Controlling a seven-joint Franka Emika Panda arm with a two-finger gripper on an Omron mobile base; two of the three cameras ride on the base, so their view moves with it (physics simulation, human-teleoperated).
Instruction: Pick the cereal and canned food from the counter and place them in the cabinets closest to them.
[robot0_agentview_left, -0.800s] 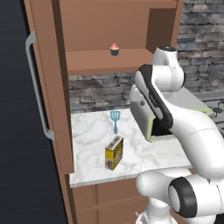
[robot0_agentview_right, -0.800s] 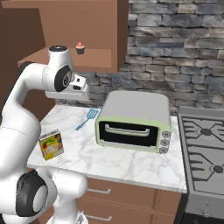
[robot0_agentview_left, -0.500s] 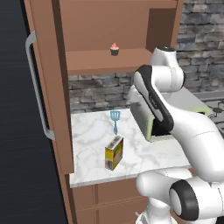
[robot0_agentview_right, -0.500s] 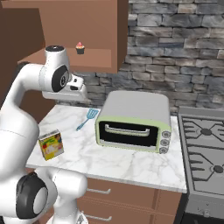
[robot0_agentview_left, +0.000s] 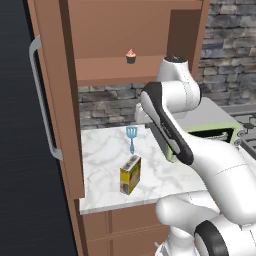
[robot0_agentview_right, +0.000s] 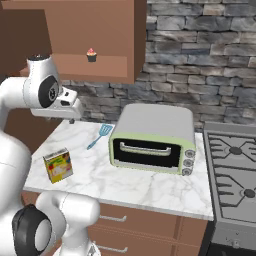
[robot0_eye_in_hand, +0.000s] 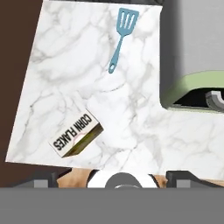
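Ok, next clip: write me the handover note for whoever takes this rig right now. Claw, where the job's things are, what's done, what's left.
Claw: open and empty, held high above the counter; in the hand view it looks straight down on the worktop.
Cereal: upright near the counter's front edge, untouched.
Canned food: I see no can on this stretch of counter.
Cabinets: the one above stands open, with a cupcake on its shelf.
Also on the counter: a blue spatula behind the cereal, and a toaster oven towards the stove.
Done: nothing placed yet.
Left: grasp the cereal and shelve it, then find the can and shelve it.
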